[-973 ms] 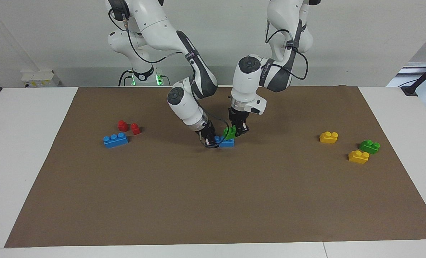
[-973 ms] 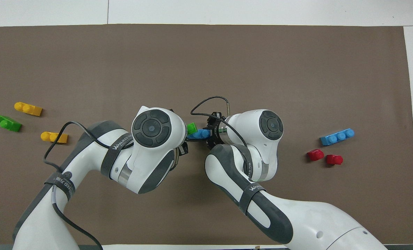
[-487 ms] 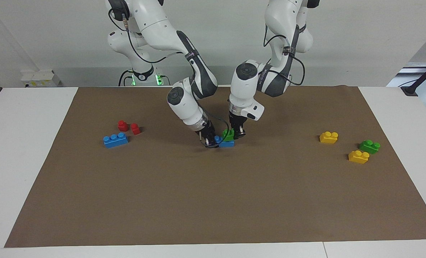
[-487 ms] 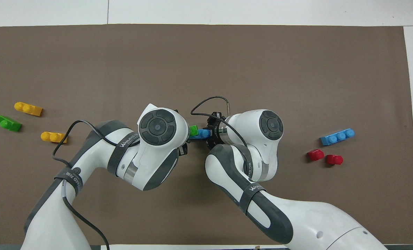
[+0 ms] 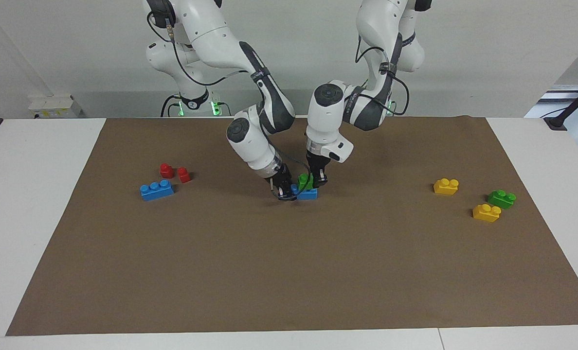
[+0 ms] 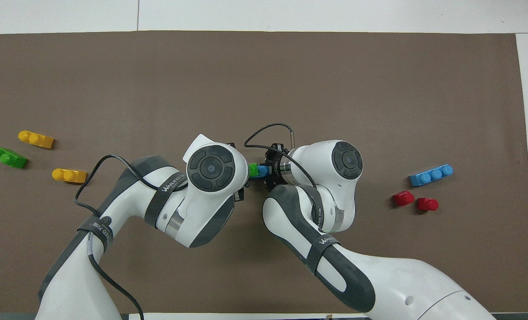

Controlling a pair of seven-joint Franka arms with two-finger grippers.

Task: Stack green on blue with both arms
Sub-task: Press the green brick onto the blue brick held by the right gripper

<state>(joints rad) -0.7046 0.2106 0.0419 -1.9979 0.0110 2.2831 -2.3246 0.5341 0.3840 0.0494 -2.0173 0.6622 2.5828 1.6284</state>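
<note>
The light-green brick [image 5: 304, 182] sits on top of a blue brick [image 5: 309, 194] in the middle of the brown mat. My left gripper [image 5: 315, 183] comes down from above and is shut on the green brick. My right gripper [image 5: 284, 191] is low at the blue brick's end toward the right arm and is shut on it. In the overhead view only a bit of the green brick [image 6: 253, 169] and of the blue brick [image 6: 262, 170] shows between the two wrists. The left arm's wrist hides its gripper there.
A second blue brick [image 5: 157, 189] and two red pieces [image 5: 166, 170] lie toward the right arm's end of the mat [image 5: 289, 272]. Two yellow bricks [image 5: 446, 186] [image 5: 486, 213] and a darker green brick [image 5: 501, 199] lie toward the left arm's end.
My left gripper has brought the green brick sideways and down from a tilt beside the blue brick's end until it sits level on top. The right gripper and the blue brick have stayed put.
</note>
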